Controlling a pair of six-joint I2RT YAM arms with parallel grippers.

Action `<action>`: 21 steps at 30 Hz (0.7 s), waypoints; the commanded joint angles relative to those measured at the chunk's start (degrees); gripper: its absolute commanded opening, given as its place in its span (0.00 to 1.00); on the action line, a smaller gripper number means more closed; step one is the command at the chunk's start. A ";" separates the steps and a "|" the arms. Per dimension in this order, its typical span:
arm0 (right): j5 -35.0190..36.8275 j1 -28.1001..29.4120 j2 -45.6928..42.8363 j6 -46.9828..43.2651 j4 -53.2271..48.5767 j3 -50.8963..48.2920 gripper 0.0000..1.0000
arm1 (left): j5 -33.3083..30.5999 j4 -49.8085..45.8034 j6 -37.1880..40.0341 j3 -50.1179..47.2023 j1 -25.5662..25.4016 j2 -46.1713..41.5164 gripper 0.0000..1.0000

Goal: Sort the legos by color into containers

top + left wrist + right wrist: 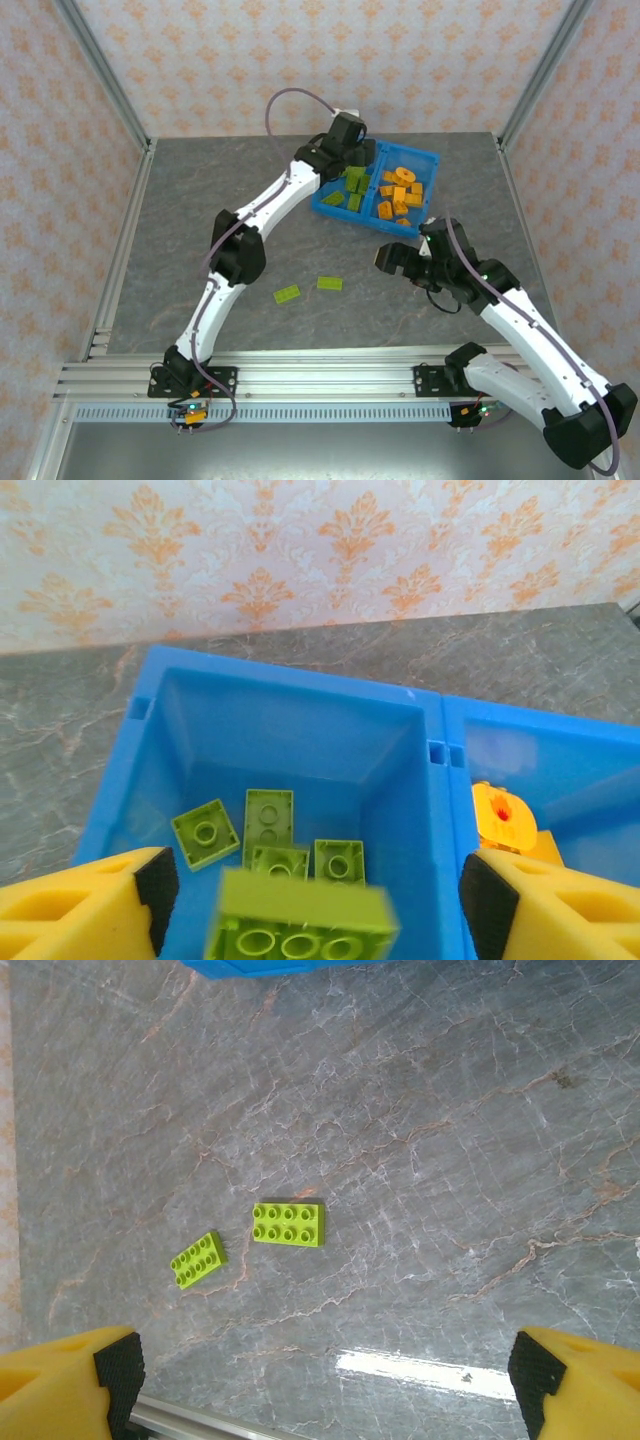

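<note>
The blue bin [436, 158] stands at the back right of the table. Its left compartment [290, 720] holds several lime green legos [268, 822]; its right one holds several orange legos [402, 190]. My left gripper [315, 905] hangs open over the left compartment. A blurred green lego [302, 915] is loose between its pads [157, 885], touching neither. Two more green legos [288, 1224] [197, 1259] lie flat on the table in front of the bin. My right gripper [325, 1380] is open and empty above the table, to the right of that pair.
Aluminium rails [300, 375] run along the table's near edge, and frame posts [110, 75] stand at the back corners. The bin's blue corner [260, 966] sits at the top of the right wrist view.
</note>
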 commanded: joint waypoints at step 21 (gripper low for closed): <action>8.65 0.18 4.03 -2.14 3.00 1.37 0.95 | -5.71 9.52 -2.89 -64.73 -16.15 -46.16 1.00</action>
